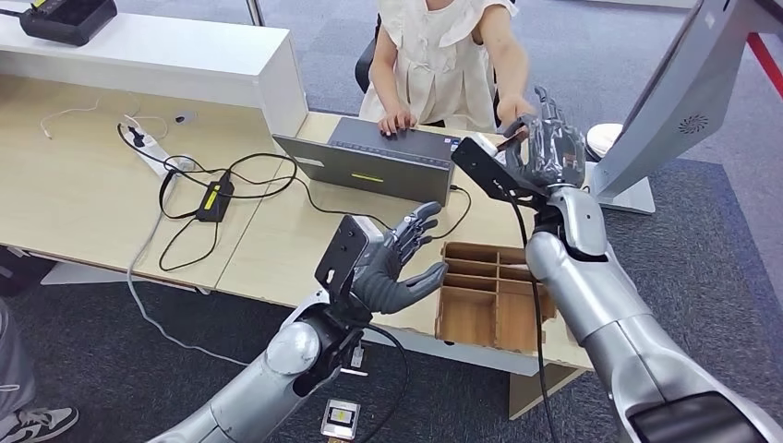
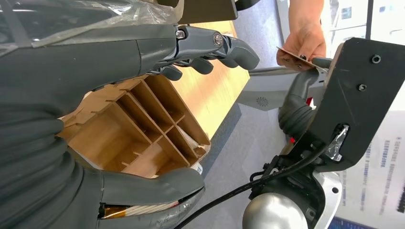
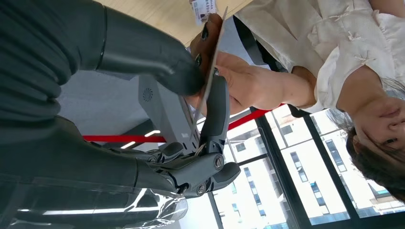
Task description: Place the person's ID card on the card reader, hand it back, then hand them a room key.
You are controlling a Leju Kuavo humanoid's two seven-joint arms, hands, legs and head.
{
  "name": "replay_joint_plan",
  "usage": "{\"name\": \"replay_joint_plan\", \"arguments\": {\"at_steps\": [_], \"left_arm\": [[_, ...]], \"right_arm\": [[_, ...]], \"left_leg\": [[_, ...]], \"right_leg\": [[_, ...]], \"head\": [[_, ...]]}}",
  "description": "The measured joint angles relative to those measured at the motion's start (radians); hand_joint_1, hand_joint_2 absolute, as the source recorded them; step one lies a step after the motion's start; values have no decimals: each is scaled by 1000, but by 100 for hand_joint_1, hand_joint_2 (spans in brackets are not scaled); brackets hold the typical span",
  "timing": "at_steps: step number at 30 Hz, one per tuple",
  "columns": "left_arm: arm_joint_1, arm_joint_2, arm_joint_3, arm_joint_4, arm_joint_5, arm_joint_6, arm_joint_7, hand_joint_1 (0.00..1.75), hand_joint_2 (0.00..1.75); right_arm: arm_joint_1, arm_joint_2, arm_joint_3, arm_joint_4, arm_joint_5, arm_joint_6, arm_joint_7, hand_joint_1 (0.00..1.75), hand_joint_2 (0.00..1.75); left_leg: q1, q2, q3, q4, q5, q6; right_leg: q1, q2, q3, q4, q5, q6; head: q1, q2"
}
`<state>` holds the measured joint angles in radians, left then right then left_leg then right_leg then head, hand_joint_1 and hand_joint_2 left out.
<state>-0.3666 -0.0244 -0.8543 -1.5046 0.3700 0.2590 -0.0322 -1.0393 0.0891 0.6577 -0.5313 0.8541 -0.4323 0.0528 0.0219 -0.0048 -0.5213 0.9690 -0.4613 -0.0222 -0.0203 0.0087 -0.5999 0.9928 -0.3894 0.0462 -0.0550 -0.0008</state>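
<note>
My right hand [image 1: 547, 143] is raised over the desk's far edge and pinches a thin brownish card [image 2: 293, 56] between thumb and a finger. The card [image 3: 210, 71] appears edge-on in the right wrist view. A person's hand [image 1: 513, 109] grips the same card from the other side. A small printed card [image 3: 203, 8] peeks out beyond that person's fingers. The person's other hand [image 1: 397, 120] rests on a flat grey device [image 1: 369, 159] at the desk's far side. My left hand [image 1: 397, 263] hovers open above the desk, holding nothing, beside a wooden compartment box [image 1: 480, 300].
A person in a white dress [image 1: 434, 55] sits across the desk. A large grey screen on a white base [image 1: 683, 92] stands at the right. A power strip with tangled cables [image 1: 212, 194] lies at the left, behind it a raised white counter [image 1: 185, 55].
</note>
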Motion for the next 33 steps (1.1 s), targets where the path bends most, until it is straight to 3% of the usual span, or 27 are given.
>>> {"name": "replay_joint_plan", "arguments": {"at_steps": [1,10,18,24,33], "left_arm": [[0,0,-1,0,1,0,0,0,175],[0,0,-5,2,2,4,1,0,175],[3,7,-9,0,-8,58,7,0,175],[36,28,-1,-22,-34,100,20,0,175],[92,56,40,-69,-92,113,38,0,175]], "right_arm": [[0,0,1,3,0,0,1,0,175],[6,-6,11,19,-19,-38,-16,0,175],[8,-9,10,-32,-201,-76,-99,0,175],[80,-30,-20,-206,-352,-110,-120,0,175],[322,-89,-118,-583,-510,-144,-101,0,175]], "left_leg": [[0,0,0,0,0,0],[0,0,0,0,0,0],[0,0,0,0,0,0],[0,0,0,0,0,0],[0,0,1,0,0,0]], "right_leg": [[0,0,0,0,0,0],[0,0,0,0,0,0],[0,0,0,0,0,0],[0,0,0,0,0,0],[0,0,0,0,0,0]], "head": [[0,0],[0,0],[0,0],[0,0],[0,0]]}}
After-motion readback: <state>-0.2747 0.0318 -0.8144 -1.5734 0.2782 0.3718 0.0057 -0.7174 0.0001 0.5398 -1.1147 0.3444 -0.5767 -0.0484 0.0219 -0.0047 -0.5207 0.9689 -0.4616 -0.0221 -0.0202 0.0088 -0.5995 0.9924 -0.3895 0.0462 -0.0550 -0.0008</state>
